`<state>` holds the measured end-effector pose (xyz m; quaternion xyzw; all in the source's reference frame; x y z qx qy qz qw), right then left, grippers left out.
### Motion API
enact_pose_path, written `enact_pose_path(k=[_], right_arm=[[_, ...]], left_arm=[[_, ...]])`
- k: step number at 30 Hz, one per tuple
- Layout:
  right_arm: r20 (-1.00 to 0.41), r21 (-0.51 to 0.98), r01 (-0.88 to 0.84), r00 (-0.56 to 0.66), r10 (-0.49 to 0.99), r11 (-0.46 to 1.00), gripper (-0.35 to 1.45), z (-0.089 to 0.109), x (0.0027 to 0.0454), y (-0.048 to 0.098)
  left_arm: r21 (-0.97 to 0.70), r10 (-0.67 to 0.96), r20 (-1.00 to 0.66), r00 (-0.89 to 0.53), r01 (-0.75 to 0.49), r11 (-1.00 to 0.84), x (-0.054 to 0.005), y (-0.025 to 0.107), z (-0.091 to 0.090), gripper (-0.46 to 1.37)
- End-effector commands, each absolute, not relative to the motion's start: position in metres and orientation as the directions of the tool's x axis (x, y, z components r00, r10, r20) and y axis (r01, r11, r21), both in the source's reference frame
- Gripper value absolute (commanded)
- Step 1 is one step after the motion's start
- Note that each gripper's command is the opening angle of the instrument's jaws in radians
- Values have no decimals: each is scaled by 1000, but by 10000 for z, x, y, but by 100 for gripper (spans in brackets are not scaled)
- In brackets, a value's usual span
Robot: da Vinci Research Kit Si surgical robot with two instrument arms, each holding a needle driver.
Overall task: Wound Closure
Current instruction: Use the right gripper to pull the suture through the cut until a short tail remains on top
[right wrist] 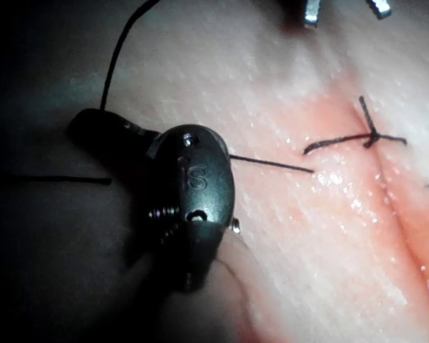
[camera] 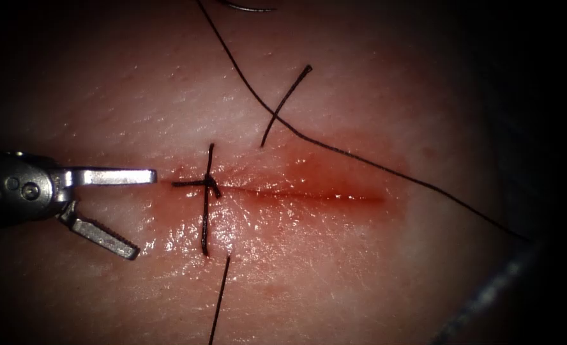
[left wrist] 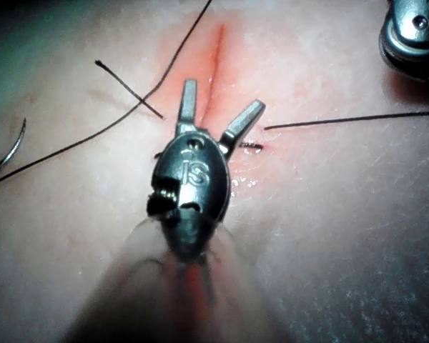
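My left tool (camera: 144,214) is open and holds nothing, just left of the cut's (camera: 309,195) left end; the left wrist view shows its spread jaws (left wrist: 223,94) over the stitch. A knotted stitch (camera: 208,186) crosses the cut there, with a tail (camera: 219,300) running toward the near edge. The needle (camera: 251,9) (left wrist: 11,153) lies free on the tissue beyond the cut, not in it. A long thread (camera: 334,150) runs from there across the tissue to the right; my right tool (right wrist: 86,125) is not on it but beyond the near edge.
A short cut end of thread (camera: 287,105) lies across the long thread beyond the cut. Red fluid (camera: 334,179) stains the tissue around the cut. In the left wrist view the right tool's wrist (left wrist: 415,36) sits off to the stitch tail's side.
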<state>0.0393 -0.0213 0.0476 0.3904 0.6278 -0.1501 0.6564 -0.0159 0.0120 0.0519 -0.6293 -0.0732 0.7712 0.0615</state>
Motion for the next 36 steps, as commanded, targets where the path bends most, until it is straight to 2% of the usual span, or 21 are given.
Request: enact_pose_path(k=[1, 17, 19, 20, 23, 26, 36], right_arm=[[-942, 324, 684, 167, 292, 654, -35, 475, 393, -214], [-924, 361, 693, 177, 339, 623, -35, 469, 396, -218], [-923, 371, 658, 179, 342, 655, 29, 472, 396, -213], [-922, 374, 647, 178, 345, 664, 50, 473, 395, -211], [-916, 397, 545, 188, 354, 738, 129, 479, 389, -201], [-905, 425, 461, 203, 374, 779, 140, 484, 379, -187], [-886, 464, 387, 215, 411, 797, 141, 483, 331, -146]], left_arm=[[-191, 187, -962, -201, -3, -982, -159, 120, 519, 52], [-206, 203, -959, -200, -6, -978, -157, 121, 525, 54], [-206, 203, -959, -200, -5, -979, -155, 120, 525, 55], [-206, 203, -959, -200, -5, -979, -155, 120, 525, 55], [-205, 202, -959, -201, -6, -979, -155, 119, 526, 56], [-210, 207, -958, -201, -7, -978, -155, 119, 526, 57], [-210, 207, -958, -200, -7, -978, -156, 119, 526, 59]])
